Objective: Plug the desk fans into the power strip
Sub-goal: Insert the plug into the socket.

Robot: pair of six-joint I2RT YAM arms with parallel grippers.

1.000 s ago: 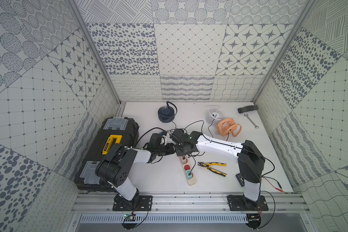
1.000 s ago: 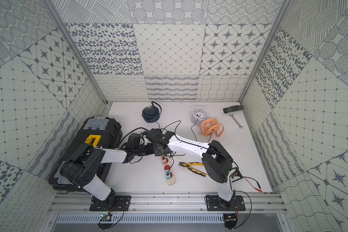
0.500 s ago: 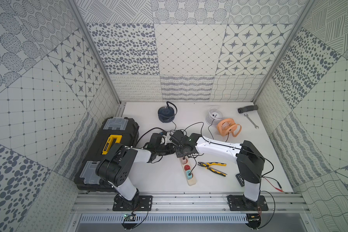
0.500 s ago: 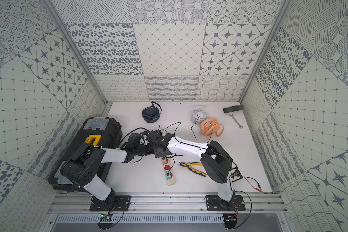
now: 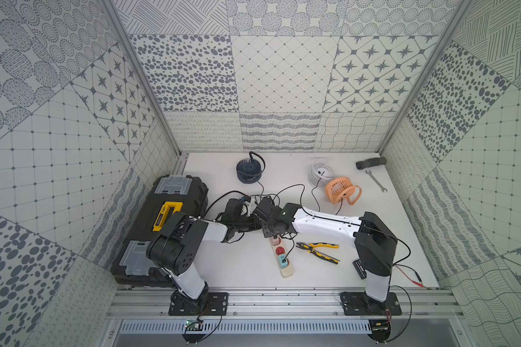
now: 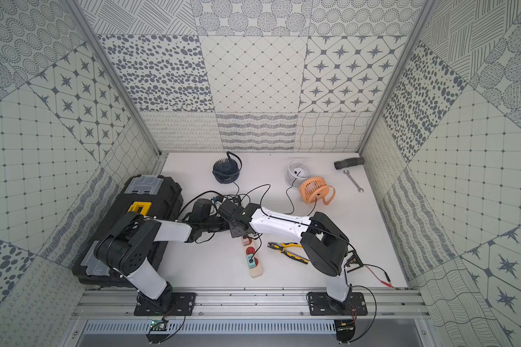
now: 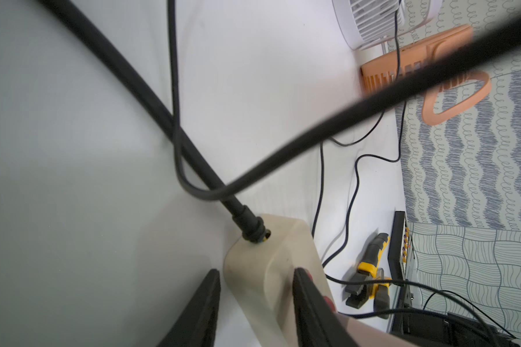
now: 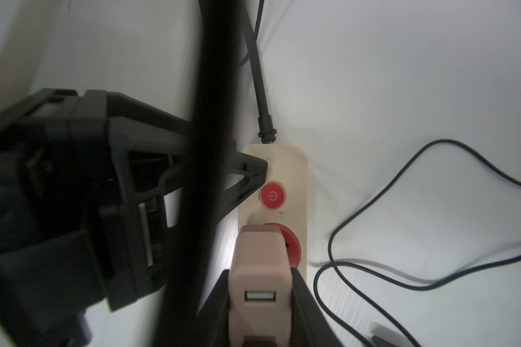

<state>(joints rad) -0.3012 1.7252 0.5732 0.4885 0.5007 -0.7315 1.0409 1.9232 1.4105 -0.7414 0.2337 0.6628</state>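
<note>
Right claw (image 8: 259, 272) grips a pale pink USB adapter (image 8: 259, 255), whose nose is over the red socket (image 8: 294, 246) next to the red switch (image 8: 272, 195) of the power strip (image 8: 295, 168), as seen in the right wrist view. Whether its prongs are seated cannot be told.

Left claw (image 7: 255, 272) stands parted astride the strip's cord end in the left wrist view. One finger (image 7: 307, 300) is against the cream casing and the other (image 7: 202, 300) is just clear of it. The black cord (image 7: 247, 222) runs from that end toward the upper left of the frame.

In both top views the power strip (image 5: 287, 272) lies on the white table (image 5: 247, 270) at lower centre, between the two arms, and both claws meet over its upper end. A teal plug (image 5: 282, 259) sits in a socket near its lower end. Yellow-handled pliers (image 5: 319, 248) lie just right of the strip. An orange desk fan (image 5: 340, 190) stands higher up, right of centre, beside a white fan (image 5: 321, 174).
</note>
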